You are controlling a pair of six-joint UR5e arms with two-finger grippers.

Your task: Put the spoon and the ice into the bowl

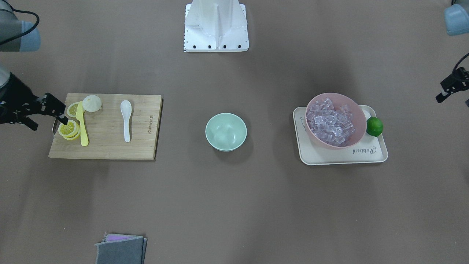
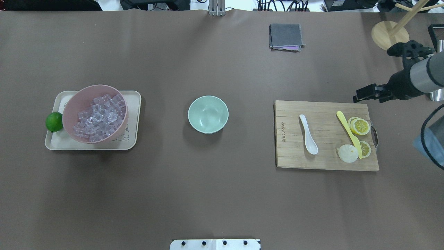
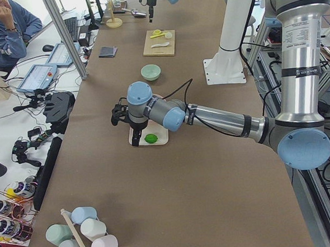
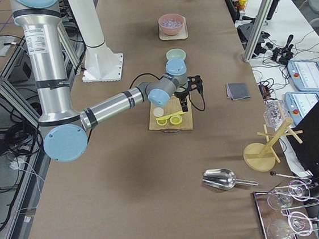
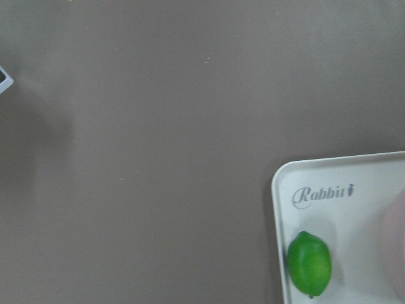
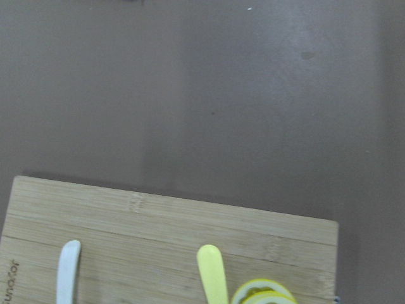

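The white spoon (image 1: 126, 120) lies on the wooden cutting board (image 1: 110, 146), also in the overhead view (image 2: 308, 134). The mint-green bowl (image 1: 226, 132) stands empty at the table's middle (image 2: 208, 114). Clear ice cubes (image 1: 331, 123) fill the pink bowl (image 1: 357, 110) on the cream tray (image 1: 344, 156). My right gripper (image 1: 50, 124) hovers at the board's outer end beside the lemon slices (image 1: 69, 129), jaws apart and empty. My left gripper (image 1: 453, 101) hangs beyond the tray's outer side, near the lime (image 1: 374, 126), jaws apart and empty.
A yellow plastic knife (image 1: 82, 124) and a white bun-like piece (image 1: 92, 103) share the board with the spoon. A folded grey cloth (image 1: 121, 249) lies at the operators' edge. The robot's white base (image 1: 216, 25) stands at the far edge. A metal scoop (image 4: 220, 179) and wooden rack (image 4: 265, 151) sit beyond the board.
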